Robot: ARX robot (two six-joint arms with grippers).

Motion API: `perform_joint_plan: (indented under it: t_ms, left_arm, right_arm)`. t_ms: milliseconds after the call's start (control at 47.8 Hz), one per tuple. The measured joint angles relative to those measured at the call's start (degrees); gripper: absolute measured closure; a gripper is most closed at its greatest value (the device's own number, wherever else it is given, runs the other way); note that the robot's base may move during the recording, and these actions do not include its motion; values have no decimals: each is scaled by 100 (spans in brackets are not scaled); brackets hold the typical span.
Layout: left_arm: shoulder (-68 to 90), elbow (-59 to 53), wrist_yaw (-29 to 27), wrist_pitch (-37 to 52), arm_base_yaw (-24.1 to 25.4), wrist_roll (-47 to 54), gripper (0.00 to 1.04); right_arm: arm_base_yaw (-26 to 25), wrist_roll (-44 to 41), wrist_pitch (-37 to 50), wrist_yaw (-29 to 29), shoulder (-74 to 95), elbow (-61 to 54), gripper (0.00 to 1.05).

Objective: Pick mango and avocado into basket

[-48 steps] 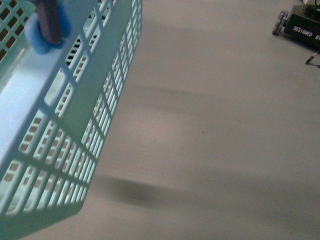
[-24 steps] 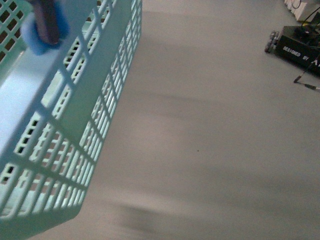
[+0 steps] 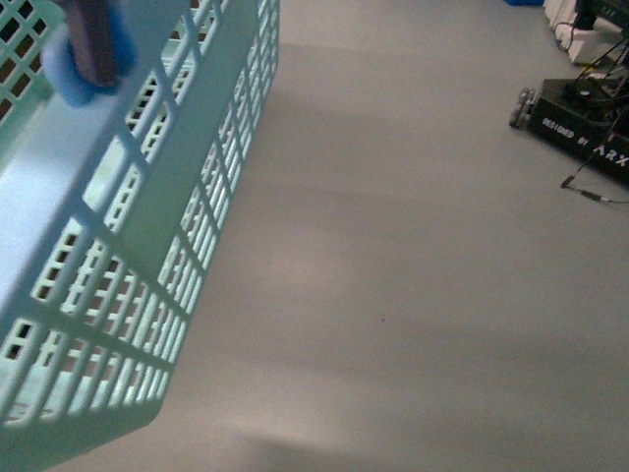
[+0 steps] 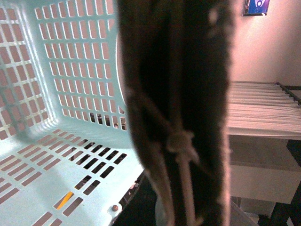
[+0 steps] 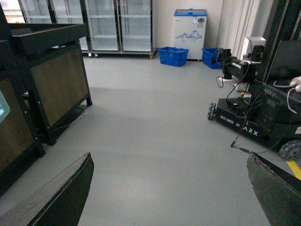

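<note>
basket (image 3: 147, 246) tilted above grey floor (image 3: 413, 246) | left jaws clamped on its brown zip-tied handles (image 4: 178, 94) | right jaws wide apart, holding nothing

I am in a shop-like room: glass-door fridges (image 5: 117, 26) line the far wall, with a white chest freezer (image 5: 190, 29) and blue crates (image 5: 173, 55) beside them. Dark wooden display stands (image 5: 56, 80) rise from a bare grey floor (image 5: 150, 141), and the basket (image 3: 118, 246) at my left is a slotted plastic shopping one.
</note>
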Motion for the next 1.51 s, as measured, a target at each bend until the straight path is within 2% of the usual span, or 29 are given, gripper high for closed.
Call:
perform_joint_plan:
  t_ms: [1505]
  left_arm:
    - [-20, 37, 0, 0, 0, 0, 97]
  right_arm:
    - [0, 0, 0, 2, 0, 0, 8]
